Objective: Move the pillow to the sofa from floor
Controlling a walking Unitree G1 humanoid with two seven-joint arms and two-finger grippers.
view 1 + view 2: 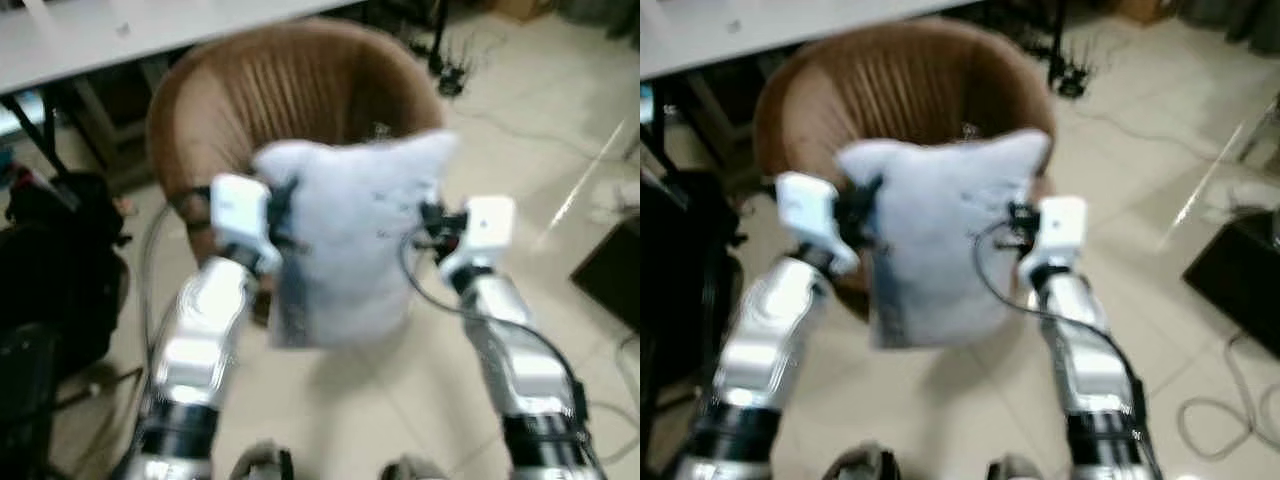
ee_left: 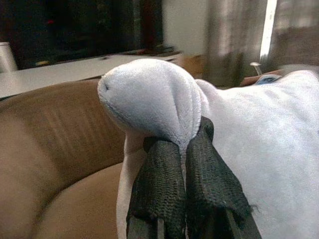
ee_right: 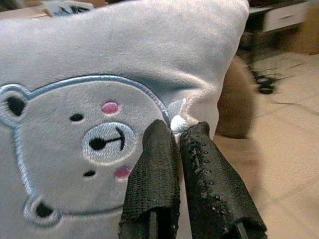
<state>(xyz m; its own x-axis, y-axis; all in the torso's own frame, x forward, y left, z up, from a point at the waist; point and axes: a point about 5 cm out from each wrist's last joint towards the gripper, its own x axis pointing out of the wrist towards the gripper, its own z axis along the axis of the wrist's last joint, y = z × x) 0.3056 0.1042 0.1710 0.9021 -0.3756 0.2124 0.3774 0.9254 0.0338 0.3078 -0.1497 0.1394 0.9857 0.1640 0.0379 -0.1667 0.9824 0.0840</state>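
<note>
Between the robot's two raised silver arms hangs the pillow (image 1: 350,240), a pale grey-white plush cushion held up in the air off the tiled floor (image 1: 400,400), just in front of the round brown sofa (image 1: 290,80). The left gripper (image 2: 182,149) has its two black fingers pinched narrow on a bunched corner of the pillow, the plush bulging out above the fingertips, with the sofa's brown back and seat behind it. The right gripper (image 3: 177,132) is likewise closed tight, nipping a small fold of fabric at the pillow's other edge, right beside an embroidered bear face (image 3: 94,144) with pink cheeks and a blue outline. From the head views the pillow hangs slightly tilted, its lower part drooping toward the left arm, and it overlaps the sofa's front rim. A white table (image 1: 120,35) runs behind the sofa, a black bag (image 1: 60,260) sits on the robot's left, and cables (image 1: 1230,410) trail over the tiles on its right.
</note>
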